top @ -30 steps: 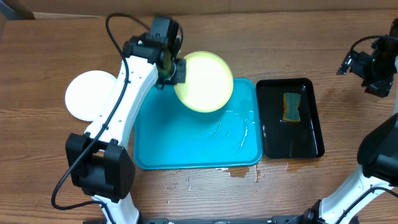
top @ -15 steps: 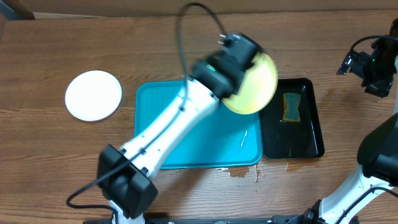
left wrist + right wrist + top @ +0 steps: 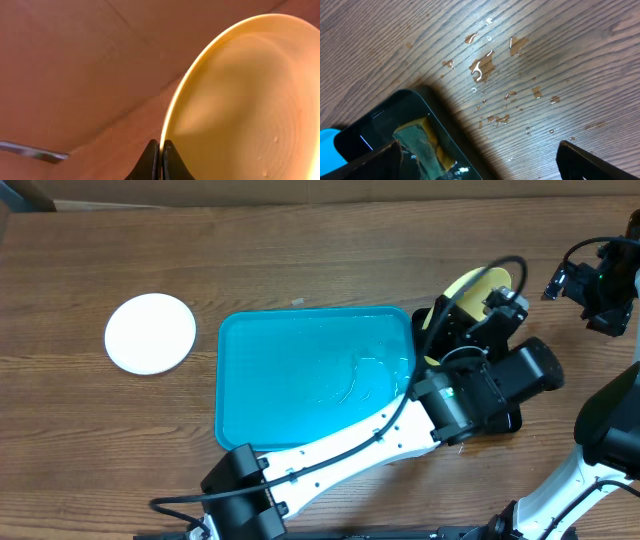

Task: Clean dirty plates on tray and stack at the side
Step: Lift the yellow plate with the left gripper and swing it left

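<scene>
Yellow-green plate (image 3: 470, 283): just past the right short end of the tray (image 3: 222, 380), raised over the black tray (image 3: 508, 420).
Plate attitude: tipped steeply on edge. From above it is a thin sliver running roughly along the tray's short side, slightly slanted.
Left gripper (image 3: 160, 150): jaws pinched tight on the plate's rim.
Right gripper (image 3: 476, 162): fingers spread wide with nothing between them, well right of the tray.
White plate (image 3: 150, 333): flat on the table (image 3: 300, 260), just left of the tray.
Hidden: the left arm (image 3: 350, 450) covers most of the held plate and the black tray from above.
Unclear: small specks on the plate's face, too faint to identify.
Sponge (image 3: 420, 145): in the black tray, cut off by the frame edge.
Water drops (image 3: 482, 67): on the wood beyond the black tray.
</scene>
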Controlling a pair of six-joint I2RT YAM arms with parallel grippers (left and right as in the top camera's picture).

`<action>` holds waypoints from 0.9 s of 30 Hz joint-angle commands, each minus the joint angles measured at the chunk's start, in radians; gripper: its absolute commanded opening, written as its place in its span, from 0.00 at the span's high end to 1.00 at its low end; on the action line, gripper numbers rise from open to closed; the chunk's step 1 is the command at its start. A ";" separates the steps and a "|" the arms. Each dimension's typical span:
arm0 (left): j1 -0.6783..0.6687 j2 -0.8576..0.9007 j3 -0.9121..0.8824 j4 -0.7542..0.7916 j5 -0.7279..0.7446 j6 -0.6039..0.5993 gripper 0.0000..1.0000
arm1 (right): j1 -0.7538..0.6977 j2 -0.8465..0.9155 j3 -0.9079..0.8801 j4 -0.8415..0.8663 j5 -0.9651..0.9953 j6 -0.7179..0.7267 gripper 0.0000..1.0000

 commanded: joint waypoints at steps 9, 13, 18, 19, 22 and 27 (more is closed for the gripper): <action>0.006 0.026 0.021 0.136 -0.165 0.130 0.96 | -0.002 -0.031 0.015 0.005 0.001 0.000 0.00; 0.009 0.026 0.021 0.114 -0.072 0.123 0.96 | -0.002 -0.031 0.015 0.005 0.001 0.000 0.00; 0.045 0.026 0.021 -0.030 0.240 0.026 0.96 | -0.002 -0.031 0.015 0.005 0.001 0.000 0.00; 0.061 0.026 0.021 -0.056 0.294 -0.014 0.96 | -0.002 -0.031 0.015 0.005 0.001 0.000 0.00; 0.134 0.020 0.021 -0.121 0.446 -0.148 0.96 | -0.002 -0.031 0.015 0.005 0.001 0.000 0.00; 0.307 -0.005 0.022 -0.156 0.793 -0.215 0.96 | -0.002 -0.031 0.015 0.005 0.001 0.000 0.00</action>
